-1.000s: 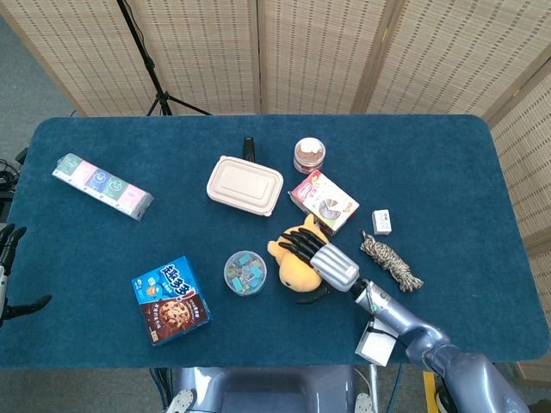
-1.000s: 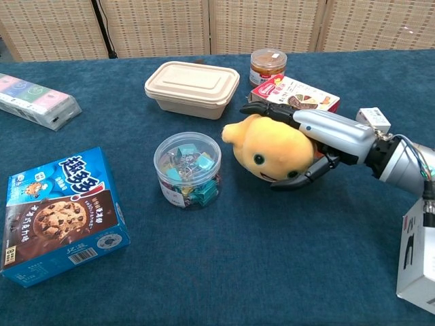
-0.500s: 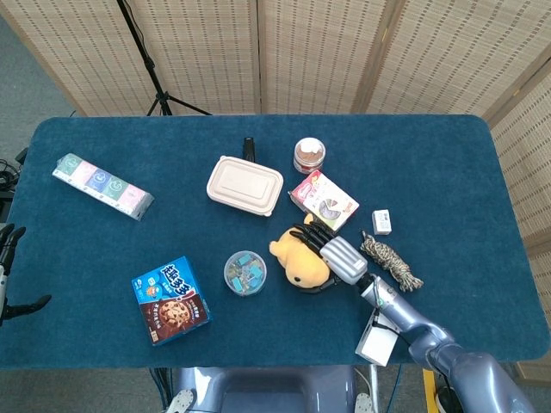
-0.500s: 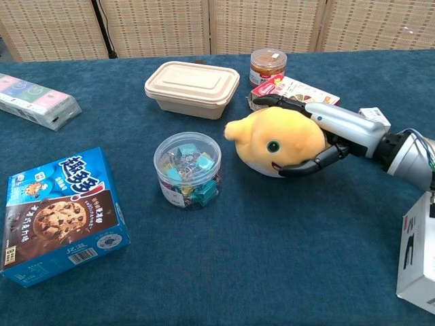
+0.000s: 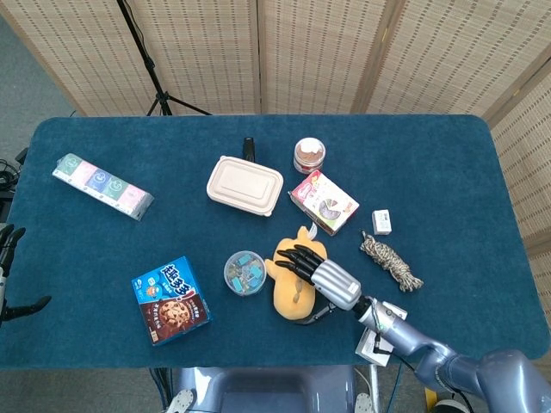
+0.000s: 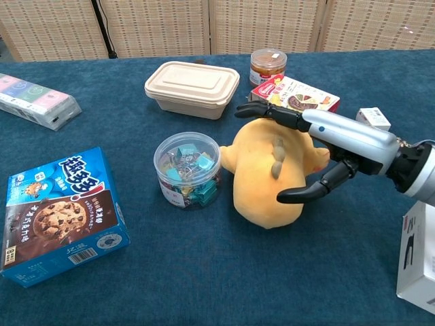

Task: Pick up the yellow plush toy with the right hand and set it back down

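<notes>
The yellow plush toy [image 5: 291, 291] [image 6: 262, 183] is near the middle of the blue table [image 5: 103, 258], just right of a clear tub of clips [image 5: 245, 273] [image 6: 187, 170]. Its back and a small tail face the chest view; its face is hidden. My right hand [image 5: 323, 277] [image 6: 333, 139] grips it from the right, with the fingers [image 6: 272, 114] draped over its top and the thumb [image 6: 302, 193] pressed against its lower side. Whether the toy touches the cloth I cannot tell. My left hand [image 5: 10, 275] shows only at the far left edge of the head view, fingers apart and holding nothing.
A pink snack box [image 5: 324, 201] [image 6: 296, 95] and a jar [image 5: 309, 155] [image 6: 268, 66] stand just behind the toy. A beige lunch box [image 5: 244, 184] [image 6: 192, 88] is back left, a cookie box [image 5: 170, 299] [image 6: 58, 214] front left, and a rope bundle [image 5: 392, 261] lies right.
My right hand has turned the plush so its back shows instead of its face. It has shifted the toy toward the front of the table, closer to the tub of clips.
</notes>
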`<state>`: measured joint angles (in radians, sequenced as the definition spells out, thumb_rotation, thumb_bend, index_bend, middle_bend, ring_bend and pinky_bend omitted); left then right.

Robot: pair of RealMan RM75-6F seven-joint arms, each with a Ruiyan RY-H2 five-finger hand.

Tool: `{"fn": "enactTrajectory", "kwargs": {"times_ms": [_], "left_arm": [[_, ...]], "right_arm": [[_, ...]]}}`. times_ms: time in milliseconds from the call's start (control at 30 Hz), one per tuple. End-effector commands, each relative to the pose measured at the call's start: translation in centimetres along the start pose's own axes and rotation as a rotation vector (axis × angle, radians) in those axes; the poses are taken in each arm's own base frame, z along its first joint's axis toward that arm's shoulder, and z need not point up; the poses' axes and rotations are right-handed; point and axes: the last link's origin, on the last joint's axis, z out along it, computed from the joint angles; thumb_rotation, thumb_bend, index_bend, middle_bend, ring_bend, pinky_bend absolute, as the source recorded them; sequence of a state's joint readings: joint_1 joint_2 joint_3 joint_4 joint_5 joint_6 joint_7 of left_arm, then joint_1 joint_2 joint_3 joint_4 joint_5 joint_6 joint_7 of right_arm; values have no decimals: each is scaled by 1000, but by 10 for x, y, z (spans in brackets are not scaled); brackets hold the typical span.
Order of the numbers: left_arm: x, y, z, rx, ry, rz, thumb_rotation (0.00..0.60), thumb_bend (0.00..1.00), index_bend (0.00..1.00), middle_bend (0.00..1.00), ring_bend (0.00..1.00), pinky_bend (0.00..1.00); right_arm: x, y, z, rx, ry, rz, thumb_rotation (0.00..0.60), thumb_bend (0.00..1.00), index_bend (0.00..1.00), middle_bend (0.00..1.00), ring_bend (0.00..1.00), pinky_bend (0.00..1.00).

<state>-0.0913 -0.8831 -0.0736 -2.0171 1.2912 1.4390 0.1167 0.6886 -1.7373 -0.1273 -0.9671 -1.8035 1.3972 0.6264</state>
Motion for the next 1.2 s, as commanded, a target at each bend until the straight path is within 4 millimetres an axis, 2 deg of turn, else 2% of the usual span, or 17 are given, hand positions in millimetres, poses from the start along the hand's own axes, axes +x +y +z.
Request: {"fn": "enactTrajectory", "kwargs": {"times_ms": [33, 200, 300, 467, 633, 833, 900, 1033, 1200], "left_arm": [[0, 0, 0, -2, -1, 0, 600, 0, 0, 0, 0, 0], [-1, 0, -1, -8, -3, 4, 600, 0, 0, 0, 0, 0], [-1, 1, -2, -14, -5, 6, 600, 0, 0, 0, 0, 0], [-2, 1, -5, -17, -4, 6, 600, 0, 0, 0, 0, 0], [-4, 3, -9, -25, -5, 6, 600, 0, 0, 0, 0, 0], [-13, 10, -17, -58, -15, 26, 600, 0, 0, 0, 0, 0], [-16, 9, -19, -58, -18, 37, 600, 0, 0, 0, 0, 0], [-22, 5, -22, -49, -22, 49, 600, 0, 0, 0, 0, 0], [-25, 3, -23, -61, -2, 65, 600, 0, 0, 0, 0, 0]], "right_arm": [[13, -9, -5, 5, 17, -52, 238, 0, 0, 0, 0, 0], [34, -19, -15, -4, 55, -143, 239, 0, 0, 0, 0, 0], [50, -24, -29, -34, 82, -222, 239, 0, 0, 0, 0, 0], [80, -28, -63, -130, 135, -326, 239, 0, 0, 0, 0, 0], [105, -33, -107, -250, 199, -421, 240, 0, 0, 0, 0, 0], [116, -38, -159, -387, 246, -517, 253, 0, 0, 0, 0, 0], [117, -39, -175, -426, 267, -544, 276, 0, 0, 0, 0, 0], [118, -44, -200, -484, 303, -592, 325, 0, 0, 0, 0, 0], [114, -53, -215, -518, 316, -612, 361, 0, 0, 0, 0, 0]]}}
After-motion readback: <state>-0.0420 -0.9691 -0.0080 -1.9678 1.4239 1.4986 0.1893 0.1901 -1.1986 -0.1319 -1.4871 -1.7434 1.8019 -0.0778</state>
